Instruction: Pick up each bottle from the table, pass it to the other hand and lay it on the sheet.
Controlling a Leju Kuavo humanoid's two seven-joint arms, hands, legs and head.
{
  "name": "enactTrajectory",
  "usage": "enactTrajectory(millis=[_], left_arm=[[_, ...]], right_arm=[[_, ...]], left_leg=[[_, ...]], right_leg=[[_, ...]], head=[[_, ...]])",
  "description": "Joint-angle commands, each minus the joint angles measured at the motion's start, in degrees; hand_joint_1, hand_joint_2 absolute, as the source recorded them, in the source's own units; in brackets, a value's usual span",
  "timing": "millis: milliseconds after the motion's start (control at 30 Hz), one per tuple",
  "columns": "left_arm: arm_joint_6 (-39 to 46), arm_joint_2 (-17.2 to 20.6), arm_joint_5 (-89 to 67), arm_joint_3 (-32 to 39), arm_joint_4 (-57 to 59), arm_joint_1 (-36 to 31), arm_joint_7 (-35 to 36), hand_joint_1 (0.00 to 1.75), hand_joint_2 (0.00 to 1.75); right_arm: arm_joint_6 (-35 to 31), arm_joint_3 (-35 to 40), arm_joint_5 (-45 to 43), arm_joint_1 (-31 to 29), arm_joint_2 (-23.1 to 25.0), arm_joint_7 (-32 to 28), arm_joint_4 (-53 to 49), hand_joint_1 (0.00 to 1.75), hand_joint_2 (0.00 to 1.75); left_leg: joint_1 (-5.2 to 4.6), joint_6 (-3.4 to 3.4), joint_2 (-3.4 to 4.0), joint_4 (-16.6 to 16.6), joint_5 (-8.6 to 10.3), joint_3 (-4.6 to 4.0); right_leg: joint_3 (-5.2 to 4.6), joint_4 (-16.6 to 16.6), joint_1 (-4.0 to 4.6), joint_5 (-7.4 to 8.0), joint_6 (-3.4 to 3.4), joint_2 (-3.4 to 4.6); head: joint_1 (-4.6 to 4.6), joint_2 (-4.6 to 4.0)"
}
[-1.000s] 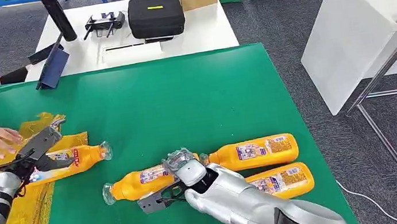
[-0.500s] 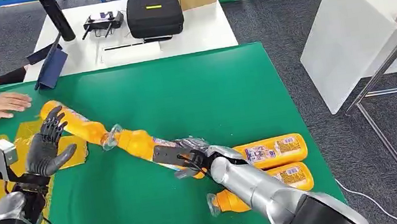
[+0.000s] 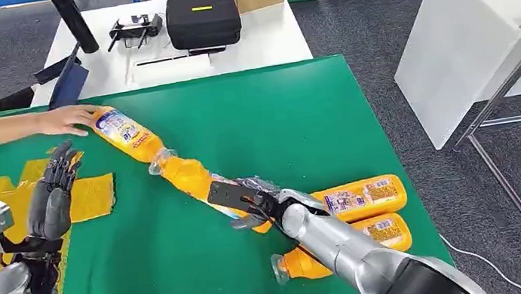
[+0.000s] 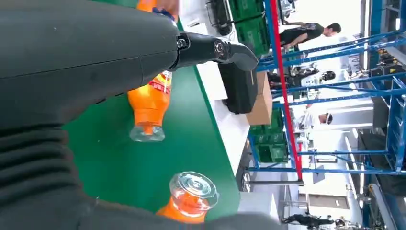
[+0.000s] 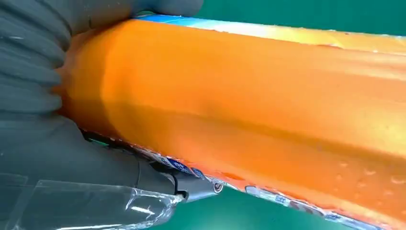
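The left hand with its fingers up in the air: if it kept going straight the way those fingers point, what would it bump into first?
Probably the person's hand resting on the far bottle. The left hand points up toward it, though depth is unclear.

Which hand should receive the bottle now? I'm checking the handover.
Left. The left hand is raised, open and empty above the yellow sheet, while the right hand already grips the orange bottle.

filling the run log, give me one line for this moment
right robot hand: grips orange bottle | left robot hand: open above yellow sheet | person's hand: on second bottle
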Motion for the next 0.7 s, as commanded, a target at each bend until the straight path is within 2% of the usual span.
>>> enactTrajectory(millis=[33,100,133,167,200,233,267,367,400,433,500,567,600,633,700], left_arm=[[-0.2,-1.6,0.1,1.0,0.7,-0.9,0.4,0.0,0.0],[-0.2,-1.6,0.1,1.0,0.7,-0.9,0.4,0.0,0.0],[-2.4,-2.6,3.5,2.0,-0.1,0.2,-0.6,0.0,0.0],[-4.2,-4.3,7.6,3.1,-3.5,3.4,-0.2,0.0,1.75],[-5.9,-6.4,11.8,3.5,-10.3,9.8,1.1,0.0,1.75],[-6.3,-7.8,13.2,2.8,-15.0,14.3,1.2,0.0,1.75],[-5.5,-8.4,13.5,1.7,-18.1,17.4,1.2,0.0,1.75],[-7.1,-10.2,18.2,0.6,-22.5,24.2,1.2,0.0,1.75],[-7.8,-10.5,18.5,0.0,-23.4,25.6,1.0,0.0,1.75],[-8.4,-10.6,18.8,-0.6,-23.8,26.5,0.9,0.0,1.75],[-10.1,-10.0,20.3,-2.3,-23.6,26.7,1.3,0.0,1.75],[-10.7,-9.2,20.7,-4.1,-22.9,25.6,1.5,0.0,1.75],[-10.9,-9.2,21.1,-5.1,-22.2,24.8,1.8,0.0,1.75],[-10.9,-9.2,21.2,-5.5,-22.0,24.5,1.9,0.0,1.75],[-11.0,-8.9,21.7,-6.6,-21.5,24.4,2.1,0.0,1.75]], right_arm=[[0.2,-1.0,-0.1,0.3,-1.4,0.1,0.3,1.75,1.75],[0.2,-1.0,-0.1,0.3,-1.4,0.1,0.3,1.75,1.75],[-2.0,-3.3,-2.2,1.3,-1.5,-3.3,-1.5,1.75,1.75],[-4.4,-5.7,-4.2,2.8,-1.7,-7.3,-4.4,1.75,1.75],[-6.4,-8.7,-6.9,6.1,-2.2,-11.4,-10.5,1.75,1.75],[-7.0,-9.8,-8.0,9.0,-2.8,-12.7,-16.4,1.75,1.75],[-6.9,-9.5,-7.9,11.5,-3.8,-10.1,-22.3,1.75,1.75],[-7.9,-10.0,-9.0,16.0,-4.2,-12.0,-29.8,1.75,1.75],[-7.9,-9.6,-8.9,17.0,-4.2,-12.8,-31.3,1.75,1.75],[-7.9,-9.1,-8.8,17.7,-3.9,-13.2,-32.4,1.75,1.75],[-7.3,-7.1,-8.1,17.6,-3.2,-13.3,-32.6,1.75,1.75],[-6.7,-5.1,-7.7,16.1,-2.2,-13.0,-30.4,1.75,1.75],[-6.1,-3.4,-7.1,15.2,-1.5,-12.8,-29.0,1.75,1.75],[-5.8,-2.6,-6.7,15.0,-1.0,-12.8,-28.6,1.75,1.75],[-4.8,0.9,-5.1,14.5,0.5,-13.1,-27.9,1.75,1.75]], left_leg=[[0.03,-0.07,-0.09,0.0,0.03,-0.04],[0.03,-0.07,-0.09,0.0,0.02,-0.02],[0.06,-0.12,-0.12,0.1,0.02,-0.06],[0.02,-0.07,-0.09,0.0,0.02,-0.01],[0.04,-0.09,-0.09,0.0,0.01,-0.02],[0.01,-0.08,0.07,-0.1,-0.04,0.13],[-0.04,-0.02,0.18,-0.2,-0.06,0.2],[-0.05,-0.05,0.31,0.0,-0.26,0.13],[-0.07,-0.05,0.15,0.0,-0.2,-0.02],[-0.04,-0.05,0.18,0.0,-0.3,0.08],[-0.05,-0.06,0.13,0.0,-0.23,-0.27],[-0.06,-0.06,0.05,0.0,-0.23,-0.45],[-0.01,-0.15,0.05,0.2,-0.4,-0.29],[-0.03,-0.06,0.02,0.0,-0.16,-0.68],[-0.04,-0.06,0.06,0.0,-0.16,-0.71]], right_leg=[[0.03,0.0,0.03,-0.01,-0.01,-0.16],[0.04,0.0,0.03,-0.01,-0.01,-0.14],[0.04,0.0,0.06,-0.02,-0.03,-0.21],[0.05,0.0,0.02,-0.01,-0.01,-0.14],[0.06,0.0,0.04,-0.02,-0.01,-0.16],[0.18,-0.2,0.02,-0.02,0.01,-0.02],[0.22,-0.2,-0.04,0.0,0.04,0.13],[0.18,-0.1,-0.04,-0.13,0.06,0.2],[0.03,-0.1,-0.05,-0.12,0.06,0.07],[0.13,-0.1,-0.02,-0.19,0.06,0.07],[-0.2,-0.1,-0.03,-0.13,0.03,0.07],[-0.41,0.0,-0.03,-0.12,0.02,0.0],[-0.2,0.1,0.02,-0.29,-0.01,-0.07],[-0.64,0.0,-0.02,-0.06,0.0,-0.02],[-0.69,0.0,-0.03,-0.05,0.0,0.02]], head=[[-0.02,0.0],[-0.02,0.0],[-0.02,0.0],[-0.02,0.0],[-0.02,0.0],[-0.02,0.0],[0.0,0.0],[-0.02,0.0],[0.0,0.0],[0.0,0.0],[-0.02,0.0],[-0.02,0.0],[0.0,0.0],[-0.02,0.0],[-0.02,0.0]])
